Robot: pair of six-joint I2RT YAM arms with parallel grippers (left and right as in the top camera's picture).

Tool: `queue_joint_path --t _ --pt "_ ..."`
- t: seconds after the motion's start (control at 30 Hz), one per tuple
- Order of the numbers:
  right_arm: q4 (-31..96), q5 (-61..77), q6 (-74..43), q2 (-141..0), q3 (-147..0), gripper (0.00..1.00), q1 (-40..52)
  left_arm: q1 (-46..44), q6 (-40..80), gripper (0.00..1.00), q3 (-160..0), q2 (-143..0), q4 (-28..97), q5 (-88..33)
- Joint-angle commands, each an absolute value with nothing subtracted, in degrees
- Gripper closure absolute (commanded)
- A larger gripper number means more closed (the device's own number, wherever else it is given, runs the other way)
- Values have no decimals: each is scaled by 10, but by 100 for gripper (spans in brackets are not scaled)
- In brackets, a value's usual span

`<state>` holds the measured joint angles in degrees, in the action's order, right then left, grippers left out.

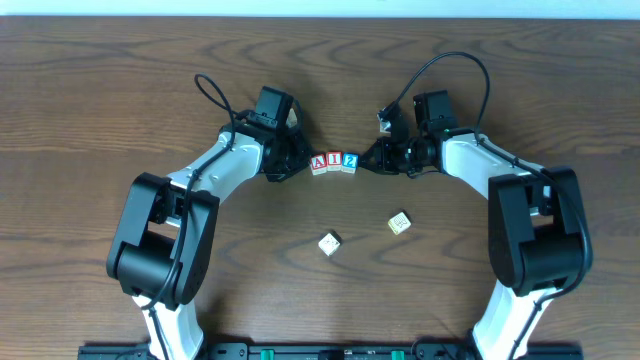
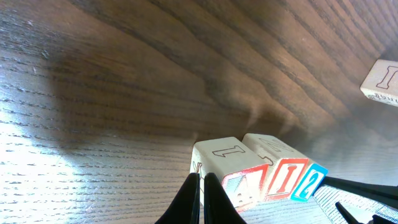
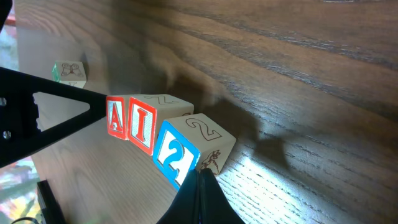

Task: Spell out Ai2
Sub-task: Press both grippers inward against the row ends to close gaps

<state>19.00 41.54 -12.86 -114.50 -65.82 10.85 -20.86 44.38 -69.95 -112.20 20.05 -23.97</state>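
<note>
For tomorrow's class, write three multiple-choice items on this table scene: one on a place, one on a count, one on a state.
1. Where is the 2 block in the row?
A. between the other two
B. at the end by the right pincer
C. apart from the row

2. How many blocks lie on the table?
A. three
B. five
C. seven

3. What state is the left pincer in?
A. wide open
B. shut on a block
C. shut, holding nothing

Answers:
1 B, it follows the A block and I block.
2 B, three in the row plus two loose blocks.
3 C, its fingers press together beside the A block.
</note>
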Motion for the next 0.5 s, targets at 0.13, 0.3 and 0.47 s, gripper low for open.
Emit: queue_joint_path --t 0.13,0.3,0.47 --pt "191 421 -133 -1155 -656 99 113 -210 459 94 -698 -1152 183 -255" --pt "190 423 -132 -1155 -656 99 113 -210 459 94 -699 -1153 166 -256" --pt "188 425 -126 -1155 -656 99 113 -210 459 94 -699 -1153 157 -256"
